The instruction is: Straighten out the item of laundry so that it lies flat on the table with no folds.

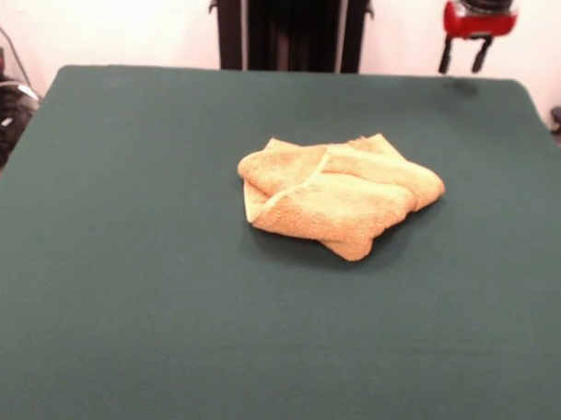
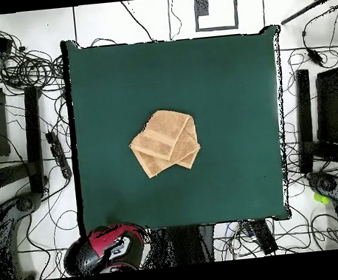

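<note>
The orange-yellow towel (image 1: 341,198) lies bunched near the middle of the dark green table (image 1: 121,278), folded over itself in several layers with a paler hem showing. In the overhead view the towel (image 2: 166,142) is a crumpled diamond shape on the table (image 2: 226,81). My gripper (image 1: 463,58) hangs above the table's far right corner, well away from the towel. Its two black fingers stand apart and hold nothing. In the overhead view the red and black arm (image 2: 112,248) sits at the table's bottom left corner.
The black pedestal (image 1: 291,26) stands behind the table's far edge. Cables and dark equipment (image 2: 21,108) lie on the floor around the table on both sides.
</note>
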{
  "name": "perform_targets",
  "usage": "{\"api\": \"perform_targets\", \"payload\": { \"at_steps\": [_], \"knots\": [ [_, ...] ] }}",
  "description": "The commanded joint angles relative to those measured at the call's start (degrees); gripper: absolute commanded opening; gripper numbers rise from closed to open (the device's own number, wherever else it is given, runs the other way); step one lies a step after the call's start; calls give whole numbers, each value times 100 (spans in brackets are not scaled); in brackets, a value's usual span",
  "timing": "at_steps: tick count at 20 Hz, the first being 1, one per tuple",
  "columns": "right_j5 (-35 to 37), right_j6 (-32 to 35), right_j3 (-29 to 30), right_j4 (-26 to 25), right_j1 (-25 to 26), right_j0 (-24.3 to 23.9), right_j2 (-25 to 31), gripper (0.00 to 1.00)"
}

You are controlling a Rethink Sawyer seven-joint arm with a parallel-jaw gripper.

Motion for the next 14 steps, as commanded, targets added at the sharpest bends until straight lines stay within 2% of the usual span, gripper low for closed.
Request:
{"api": "perform_targets", "payload": {
  "at_steps": [1,5,6,8,14],
  "knots": [
    [902,629,453,102,-82,-1287,1115,100],
    [1154,526,288,150,-99,-1437,1131,100],
    [1298,444,21,185,75,-1451,1104,100],
    [1370,448,-144,216,161,-1464,1095,100],
    [1221,609,24,178,128,-1493,1170,100]
  ]
}}
